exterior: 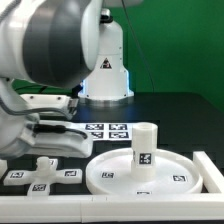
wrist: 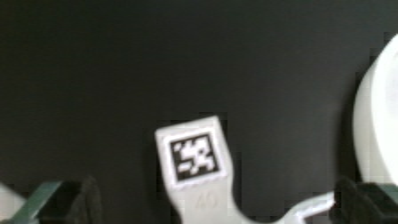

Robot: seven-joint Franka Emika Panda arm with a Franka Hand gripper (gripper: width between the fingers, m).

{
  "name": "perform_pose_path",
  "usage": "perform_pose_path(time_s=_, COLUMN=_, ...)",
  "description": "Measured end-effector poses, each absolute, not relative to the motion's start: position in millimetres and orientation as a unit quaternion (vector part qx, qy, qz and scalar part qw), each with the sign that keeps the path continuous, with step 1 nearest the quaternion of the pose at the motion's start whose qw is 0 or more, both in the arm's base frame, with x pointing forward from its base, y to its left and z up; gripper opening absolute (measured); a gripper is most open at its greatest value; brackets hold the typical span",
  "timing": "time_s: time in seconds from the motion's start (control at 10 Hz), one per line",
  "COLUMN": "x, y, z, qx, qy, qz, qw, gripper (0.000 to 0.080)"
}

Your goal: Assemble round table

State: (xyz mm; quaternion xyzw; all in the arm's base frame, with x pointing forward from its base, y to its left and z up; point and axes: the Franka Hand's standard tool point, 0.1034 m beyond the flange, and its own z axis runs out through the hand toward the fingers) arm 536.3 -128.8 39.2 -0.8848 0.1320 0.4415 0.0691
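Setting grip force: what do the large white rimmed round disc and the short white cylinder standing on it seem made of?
The white rimmed disc looks like rigid plastic, smooth, matte: uniform white, crisp moulded rim. The white cylinder is probably the same: even white surface, printed tag.

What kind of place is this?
Probably a robot lab test bench: a white robot arm over a black tabletop, a tagged white plastic round disc, and a plain green backdrop.
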Motion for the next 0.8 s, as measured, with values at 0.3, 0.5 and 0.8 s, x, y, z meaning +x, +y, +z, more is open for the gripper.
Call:
perform_pose_path(time_s=0.3, x=536, y=-130, z=28.6, qx=-0.886, qy=0.134, qz=0.44, qw=0.064, gripper=0.0649)
perform_pose_path(time_s=0.5, x=540, y=-136, z=27.5, qx=-0.891, qy=0.131, qz=0.431, qw=0.059, gripper=0.0649)
perform_pose_path(time_s=0.8, x=549, y=-138, z=20.9, qx=-0.901, qy=0.133, qz=0.41, qw=0.052, gripper=0.0649)
